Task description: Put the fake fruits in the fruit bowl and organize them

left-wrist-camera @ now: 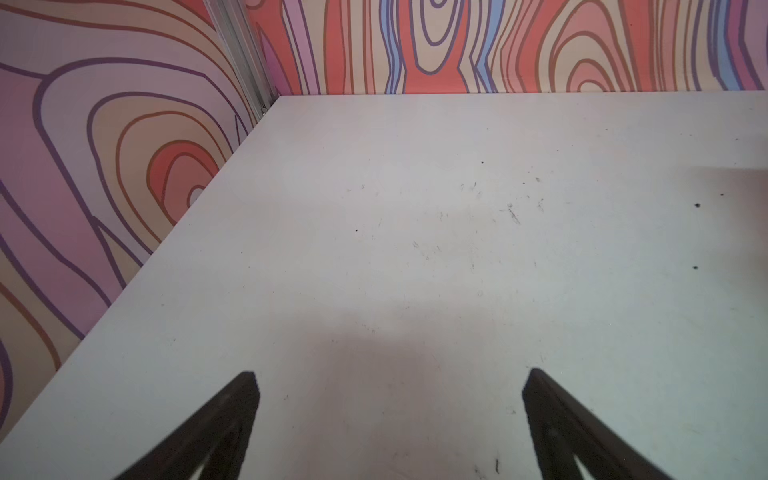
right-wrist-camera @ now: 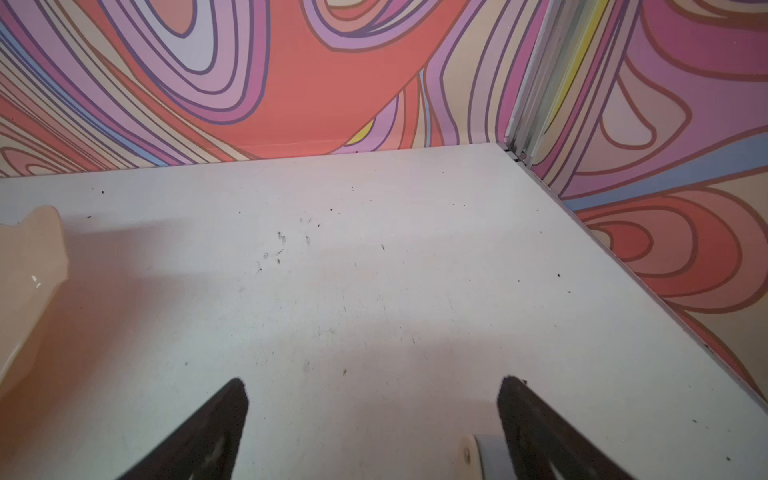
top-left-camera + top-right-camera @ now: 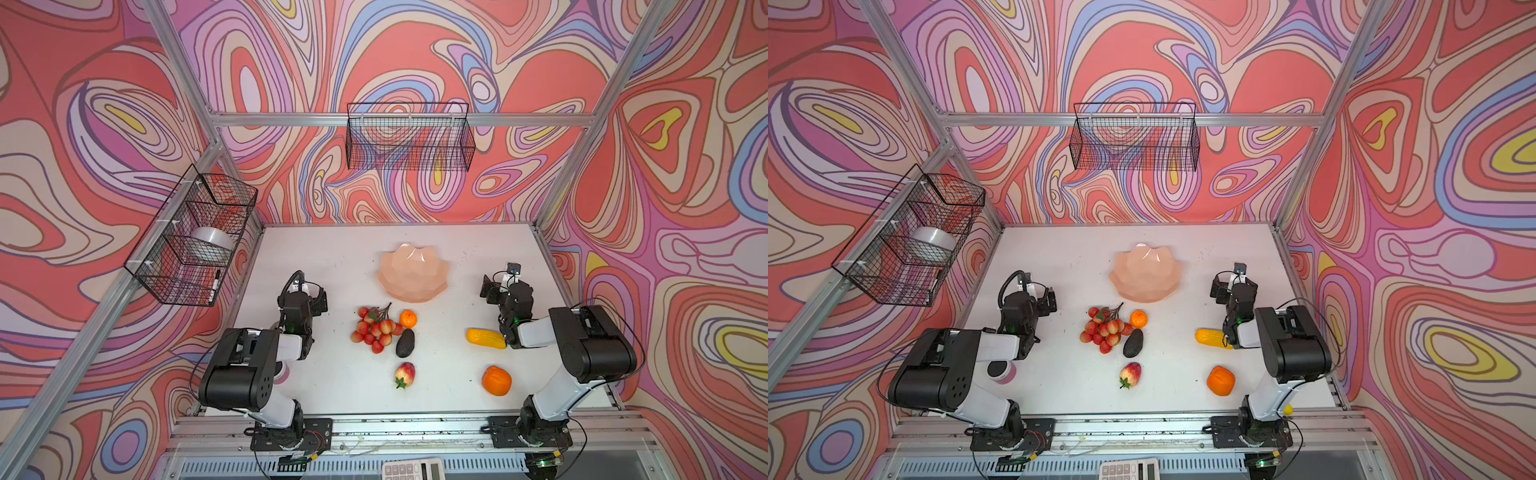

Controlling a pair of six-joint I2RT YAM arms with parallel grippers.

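Progress is nil: the fruit bowl (image 3: 413, 272) stands empty at the table's (image 3: 332, 257) twelve o'clock, with all fake fruits (image 3: 376, 328) lying between its four and seven o'clock. The left pincer (image 1: 390, 374) and right pincer (image 2: 372, 380) gape wide, empty.

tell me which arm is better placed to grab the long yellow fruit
Right: the long yellow fruit lies beside the right arm, its jaws open; the left arm sits beyond the berry bunch.

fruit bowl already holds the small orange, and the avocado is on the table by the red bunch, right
No. The fruit bowl is empty: both top views show the small orange on the table, between bowl and avocado. The avocado is on the table by the red bunch.
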